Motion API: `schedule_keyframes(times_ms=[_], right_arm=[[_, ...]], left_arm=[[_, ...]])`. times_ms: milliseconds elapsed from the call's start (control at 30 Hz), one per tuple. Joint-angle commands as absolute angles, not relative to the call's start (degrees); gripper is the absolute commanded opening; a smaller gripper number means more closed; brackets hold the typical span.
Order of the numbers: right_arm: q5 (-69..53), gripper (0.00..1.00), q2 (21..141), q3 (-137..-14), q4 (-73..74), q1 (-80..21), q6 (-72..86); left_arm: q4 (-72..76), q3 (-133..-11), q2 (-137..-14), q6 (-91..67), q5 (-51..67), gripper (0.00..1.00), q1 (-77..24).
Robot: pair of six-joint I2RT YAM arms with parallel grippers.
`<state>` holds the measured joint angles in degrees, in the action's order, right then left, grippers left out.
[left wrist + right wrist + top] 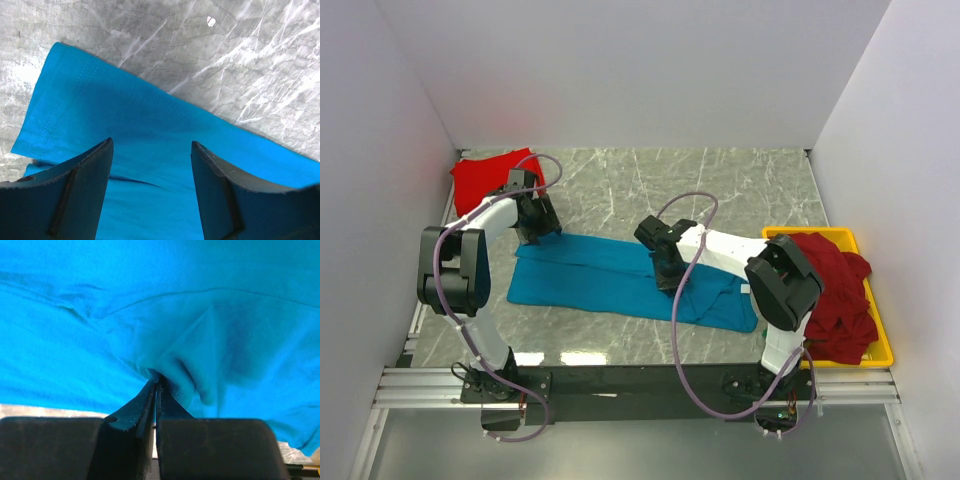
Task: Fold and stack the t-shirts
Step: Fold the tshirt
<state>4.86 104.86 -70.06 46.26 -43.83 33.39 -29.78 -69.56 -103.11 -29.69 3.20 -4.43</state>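
One blue t-shirt (610, 285) at mid-frame seems half folded: the right gripper (156, 384) pinches its cloth, while the left gripper (151, 146) hangs spread above its edge and probably must grip next.

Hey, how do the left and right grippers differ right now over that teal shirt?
The left gripper has its fingers spread apart with nothing between them; the right gripper has them pressed together, pinching a fold of the teal t-shirt. The left one is at a far corner of the shirt, the right one nearer its middle. Both are at the same shirt.
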Motion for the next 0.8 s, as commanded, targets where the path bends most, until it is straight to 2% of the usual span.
schedule_keyframes(times_ms=[0, 300, 767], right_arm=[[4.6, 0.03, 100.7, -71.8, 48.8, -43.3, 33.3], [-3.5, 0.01, 102.1, -76.7, 50.2, -43.2, 28.4], [-17.0, 0.02, 106.1, -79.8, 48.6, -43.2, 23.9]], left_arm=[[-29.0, -69.5, -102.3, -29.8, 4.0, 0.69, -4.4], [-28.9, -69.4, -102.5, -29.7, 4.2, 0.69, -4.4], [-29.1, -68.7, -102.2, -29.4, 4.0, 0.69, -4.4]])
